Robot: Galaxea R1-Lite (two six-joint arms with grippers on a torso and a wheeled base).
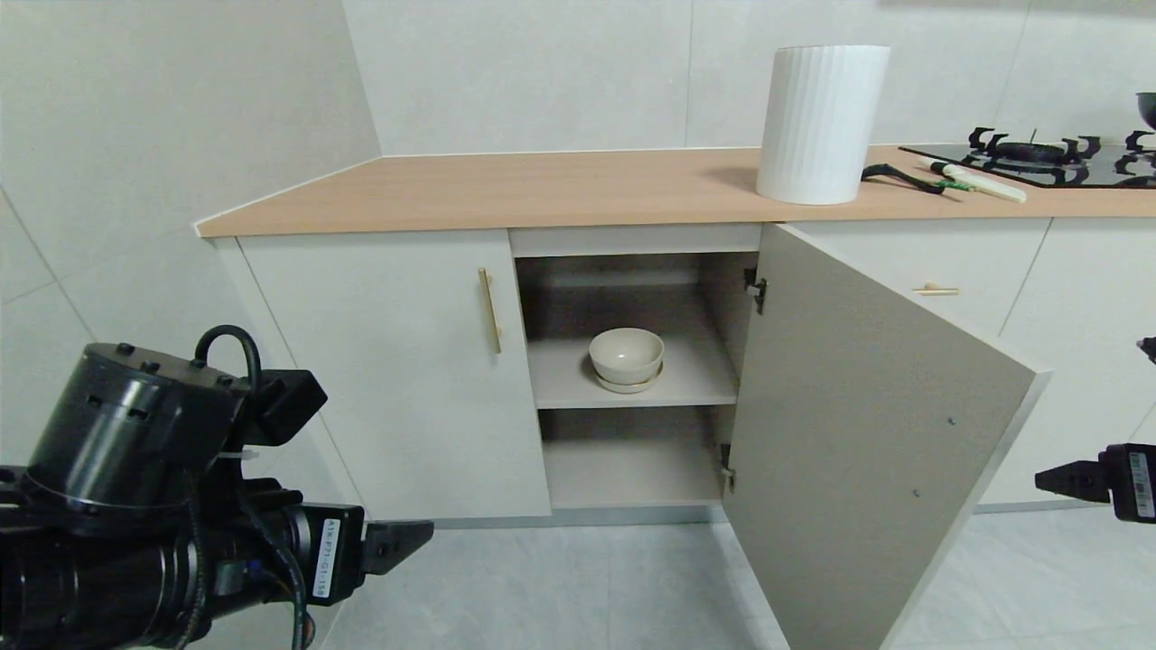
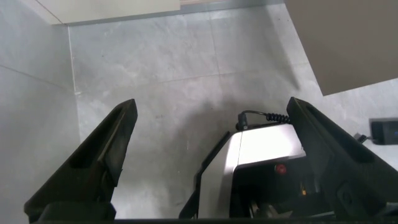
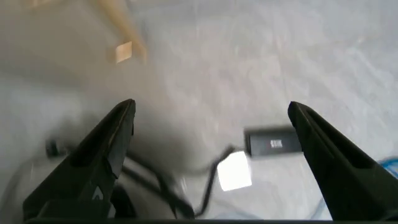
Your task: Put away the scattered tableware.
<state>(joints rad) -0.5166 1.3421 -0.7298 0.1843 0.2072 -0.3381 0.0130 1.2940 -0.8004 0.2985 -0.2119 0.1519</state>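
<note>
A beige bowl (image 1: 626, 354) sits on a small plate (image 1: 629, 385) on the middle shelf of the open cabinet (image 1: 632, 375). My left gripper (image 1: 397, 544) hangs low at the left, well below and left of the cabinet; its wrist view shows the fingers (image 2: 106, 155) spread wide over the floor, nothing between them. My right gripper (image 1: 1070, 480) is at the right edge, beyond the open door. Its fingers (image 3: 102, 155) are also spread with nothing held.
The cabinet door (image 1: 858, 433) stands swung open toward me, between the shelves and my right arm. On the wooden countertop (image 1: 506, 194) stand a tall white ribbed container (image 1: 820, 122), a knife-like utensil (image 1: 971, 181) and a gas hob (image 1: 1048, 158). Grey tiled floor lies below.
</note>
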